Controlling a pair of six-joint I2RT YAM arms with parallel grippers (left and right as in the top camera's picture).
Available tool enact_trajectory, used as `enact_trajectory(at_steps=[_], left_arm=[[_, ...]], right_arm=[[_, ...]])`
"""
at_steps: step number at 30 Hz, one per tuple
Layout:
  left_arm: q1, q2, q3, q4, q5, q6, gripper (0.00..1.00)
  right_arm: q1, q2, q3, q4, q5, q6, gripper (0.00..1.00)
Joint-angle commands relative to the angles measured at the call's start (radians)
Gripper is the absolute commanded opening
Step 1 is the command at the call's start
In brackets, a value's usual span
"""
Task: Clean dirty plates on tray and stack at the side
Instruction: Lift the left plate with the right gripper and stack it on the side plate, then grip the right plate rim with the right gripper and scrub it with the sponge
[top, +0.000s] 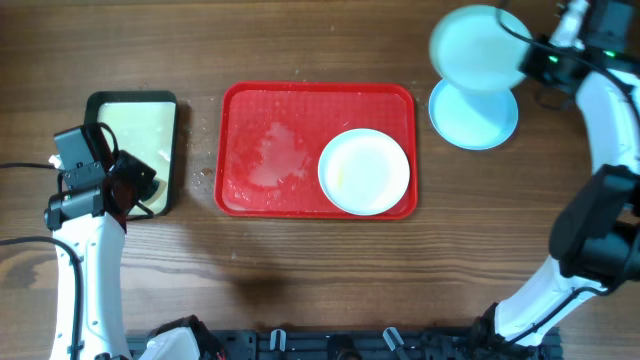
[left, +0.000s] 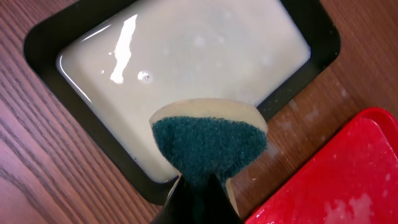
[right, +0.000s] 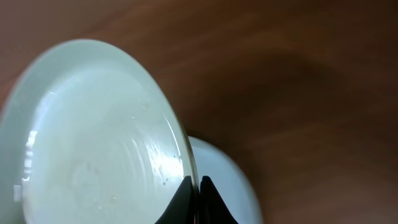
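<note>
The red tray (top: 255, 110) lies mid-table with wet smears and a white plate (top: 364, 171) at its right end. My right gripper (top: 535, 62) is shut on the rim of a pale blue plate (top: 478, 48) and holds it tilted in the air above a second pale blue plate (top: 474, 118) lying on the table right of the tray. In the right wrist view the fingers (right: 196, 186) pinch the held plate's (right: 93, 143) edge, with the lower plate (right: 227, 186) behind. My left gripper (left: 200, 186) is shut on a green-faced sponge (left: 208, 144) over the cream tray's corner.
A dark-rimmed cream tray (top: 132, 125) with milky liquid sits left of the red tray; it fills the left wrist view (left: 180, 68). Water drops lie on the wood between the two trays. The red tray's corner (left: 336, 180) shows at the lower right of the left wrist view.
</note>
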Motion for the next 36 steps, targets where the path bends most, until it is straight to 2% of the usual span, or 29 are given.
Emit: enact_trajectory(at_steps=[1, 6, 7, 8, 9, 11, 12, 15, 21, 25, 32, 36], left_arm=[[0.005, -0.003, -0.001, 0.013, 0.008, 0.013, 0.04], [0.005, -0.003, -0.001, 0.013, 0.008, 0.013, 0.04], [0.005, -0.003, -0.001, 0.013, 0.008, 0.013, 0.04], [0.005, -0.003, -0.001, 0.013, 0.008, 0.012, 0.04], [0.005, -0.003, -0.001, 0.013, 0.008, 0.012, 0.04], [0.005, -0.003, -0.001, 0.013, 0.008, 0.012, 0.04], [0.005, -0.003, -0.001, 0.013, 0.008, 0.012, 0.04], [0.005, -0.003, -0.001, 0.013, 0.008, 0.012, 0.04], [0.005, -0.003, -0.001, 0.013, 0.009, 0.012, 0.04], [0.005, -0.003, -0.001, 0.013, 0.009, 0.012, 0.04], [0.005, -0.003, -0.001, 0.017, 0.009, 0.012, 0.04], [0.005, -0.003, -0.001, 0.023, 0.009, 0.011, 0.04]], right_arm=[[-0.058, -0.019, -0.06, 0.003, -0.011, -0.034, 0.04], [-0.056, -0.019, -0.117, 0.003, -0.008, -0.073, 0.07], [-0.054, -0.019, -0.13, 0.005, -0.008, -0.074, 0.17], [-0.05, -0.019, -0.161, 0.008, -0.008, -0.073, 0.5], [-0.045, -0.019, -0.181, 0.016, -0.008, -0.073, 0.53], [-0.032, -0.019, -0.22, 0.034, -0.036, -0.071, 0.68], [-0.016, -0.019, -0.226, 0.032, -0.063, -0.074, 0.71], [0.075, -0.019, -0.226, 0.022, -0.083, -0.145, 0.73], [0.377, -0.019, -0.227, -0.068, -0.05, -0.36, 0.73], [0.524, -0.019, -0.228, -0.097, 0.094, -0.361, 0.73], [0.566, -0.019, -0.355, -0.127, 0.098, -0.332, 0.73], [0.567, -0.019, -0.37, -0.132, 0.098, -0.303, 0.73]])
